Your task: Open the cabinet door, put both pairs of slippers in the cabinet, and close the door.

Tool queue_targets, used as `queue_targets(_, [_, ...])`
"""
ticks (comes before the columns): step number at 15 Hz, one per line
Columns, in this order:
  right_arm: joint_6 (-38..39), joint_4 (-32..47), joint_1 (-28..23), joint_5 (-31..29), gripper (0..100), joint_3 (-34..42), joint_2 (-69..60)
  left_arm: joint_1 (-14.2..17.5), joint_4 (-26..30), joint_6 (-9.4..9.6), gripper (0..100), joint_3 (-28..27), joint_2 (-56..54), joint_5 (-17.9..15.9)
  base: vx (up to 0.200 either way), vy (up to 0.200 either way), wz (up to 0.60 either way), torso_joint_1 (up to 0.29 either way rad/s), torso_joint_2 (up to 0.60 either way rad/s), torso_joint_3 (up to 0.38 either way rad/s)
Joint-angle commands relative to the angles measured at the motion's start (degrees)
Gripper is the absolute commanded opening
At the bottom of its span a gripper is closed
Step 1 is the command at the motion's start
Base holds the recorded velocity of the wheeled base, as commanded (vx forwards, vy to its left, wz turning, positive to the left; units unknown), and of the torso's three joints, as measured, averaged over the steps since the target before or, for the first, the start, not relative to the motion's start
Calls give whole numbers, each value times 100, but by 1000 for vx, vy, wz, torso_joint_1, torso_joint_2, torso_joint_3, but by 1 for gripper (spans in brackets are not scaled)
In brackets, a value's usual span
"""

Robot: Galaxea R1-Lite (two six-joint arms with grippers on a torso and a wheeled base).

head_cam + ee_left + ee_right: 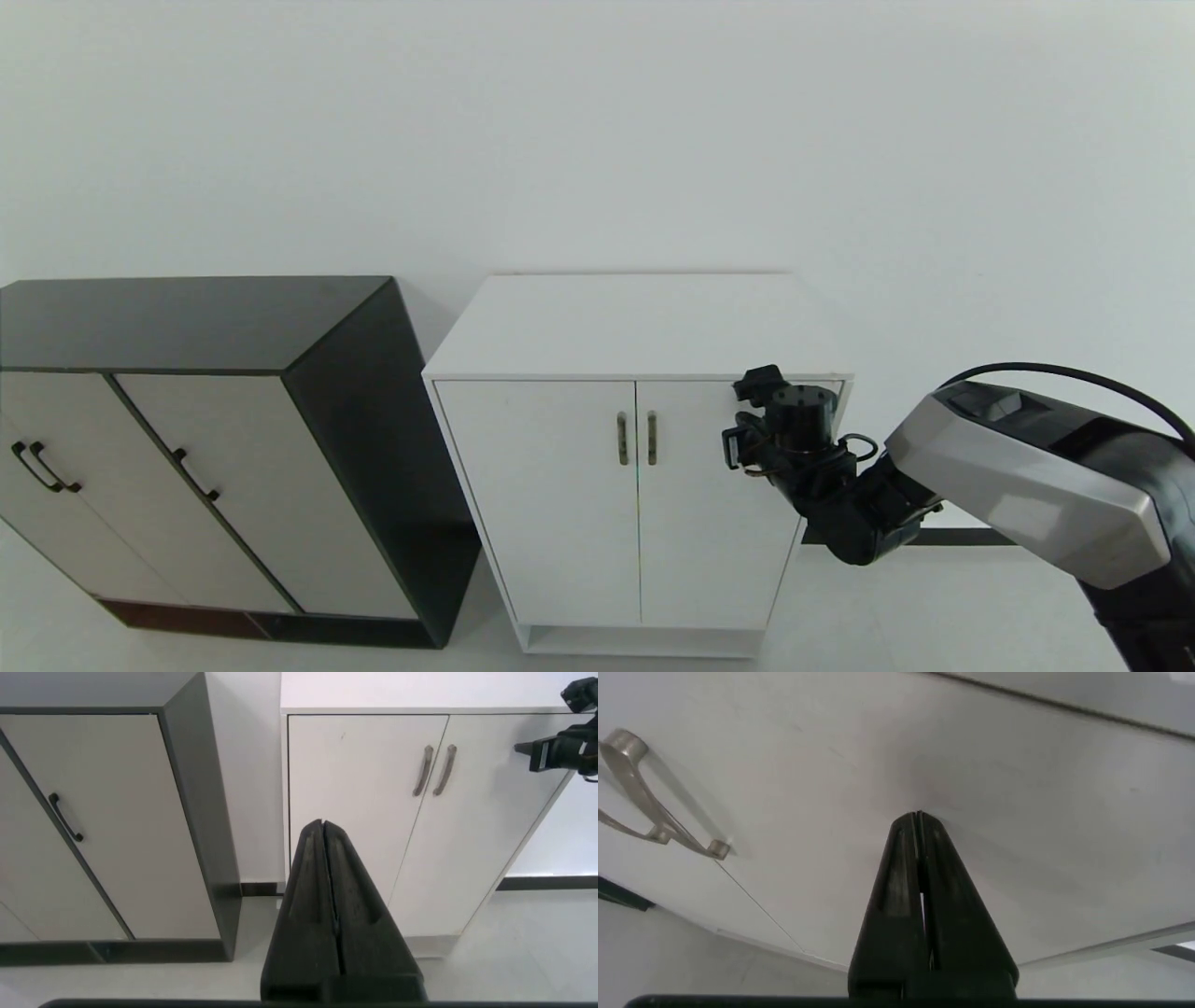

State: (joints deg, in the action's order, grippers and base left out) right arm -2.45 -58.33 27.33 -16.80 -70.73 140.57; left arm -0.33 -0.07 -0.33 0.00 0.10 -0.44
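The white cabinet [635, 327] stands against the wall with both doors closed. Two slim metal handles [637, 438] meet at the middle seam. My right gripper [736, 450] is shut and empty, close in front of the right door's [709, 523] upper part, to the right of the handles. In the right wrist view its fingertips [918, 819] are pressed together near the white door panel [1046, 812], with the handles [640, 798] off to one side. My left gripper [323, 827] is shut and empty, held back from the cabinet [364, 821], low before the left door.
A black cabinet [215, 322] with pale doors and dark handles [191, 473] stands just left of the white one, with a narrow gap between them. Pale floor [896, 616] lies in front and a plain wall behind.
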Motion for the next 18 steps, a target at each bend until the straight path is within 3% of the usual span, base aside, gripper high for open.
queue_targets(1, [-1, -12, -44, 1, 0, -64, 32, -2, -1, -2, 0, 0, -1, 0, 0, 0, 0, 0, 0, 0])
queue_targets(8, [-1, -29, -70, -16, 0, 191, -74, -2, -1, -2, 0, 0, -1, 0, 0, 0, 0, 0, 0, 0])
queue_targets(14, [-1, -486, -132, -157, 0, 3171, -2728, -2, -1, -2, 0, 0, -1, -9, 0, 0, 0, 0, 0, 0])
queue_targets(18, [-45, -460, -826, -403, 0, 4928, -4503, -2, -1, -2, 0, 0, -1, -9, 0, 0, 0, 0, 0, 0])
